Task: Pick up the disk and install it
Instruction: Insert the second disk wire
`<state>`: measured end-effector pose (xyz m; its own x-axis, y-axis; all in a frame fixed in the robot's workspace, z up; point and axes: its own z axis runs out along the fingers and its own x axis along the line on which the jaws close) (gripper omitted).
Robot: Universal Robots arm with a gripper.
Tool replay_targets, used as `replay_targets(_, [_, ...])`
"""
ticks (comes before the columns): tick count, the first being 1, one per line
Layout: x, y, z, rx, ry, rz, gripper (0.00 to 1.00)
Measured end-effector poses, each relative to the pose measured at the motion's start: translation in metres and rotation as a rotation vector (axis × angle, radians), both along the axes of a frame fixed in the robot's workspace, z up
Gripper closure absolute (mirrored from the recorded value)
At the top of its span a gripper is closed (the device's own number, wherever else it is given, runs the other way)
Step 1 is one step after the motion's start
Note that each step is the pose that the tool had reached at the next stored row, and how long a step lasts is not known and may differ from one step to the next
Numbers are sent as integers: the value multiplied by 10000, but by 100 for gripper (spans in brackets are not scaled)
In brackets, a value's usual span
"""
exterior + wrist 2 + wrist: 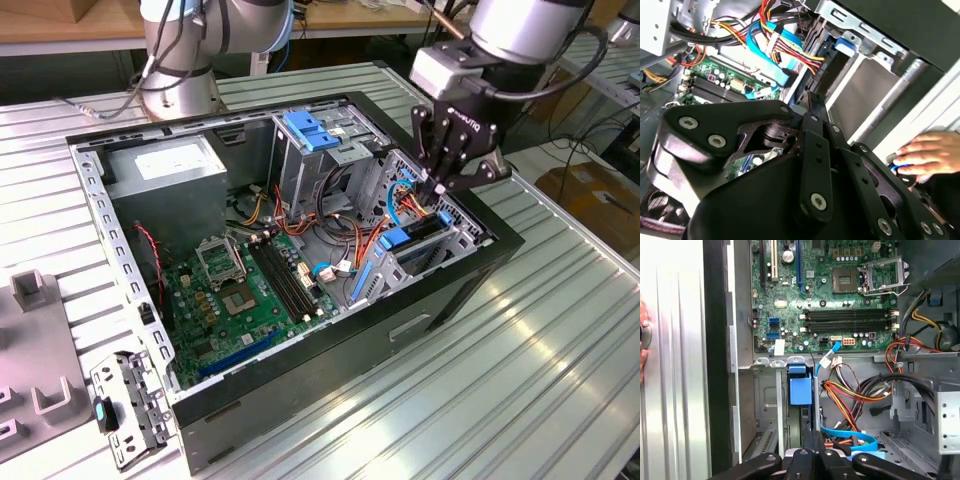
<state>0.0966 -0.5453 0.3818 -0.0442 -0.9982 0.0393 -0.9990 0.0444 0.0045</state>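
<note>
Disk upright in drive bay, just below hand

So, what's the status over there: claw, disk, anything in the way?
Gripper shut, hovering over the drive bay. Disk on edge in the bay below. Loose cables close beside; a person's hand at the case's outer side.

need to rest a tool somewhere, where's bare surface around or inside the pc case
Free: the ribbed table at the exterior view's right of the case, and the strip behind its far wall. Inside is crowded: motherboard, cable tangle, drive cage, and the end effector over the bay holding the disk.
</note>
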Motion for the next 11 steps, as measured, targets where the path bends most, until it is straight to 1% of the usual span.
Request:
replay_targets(3, [8, 2, 93, -12, 5, -1, 89])
replay_targets(4, [11, 3, 106, -29, 6, 0, 89])
replay_targets(6, [14, 6, 105, -49, 6, -1, 89])
replay_targets(11, [15, 6, 108, -55, 11, 0, 89])
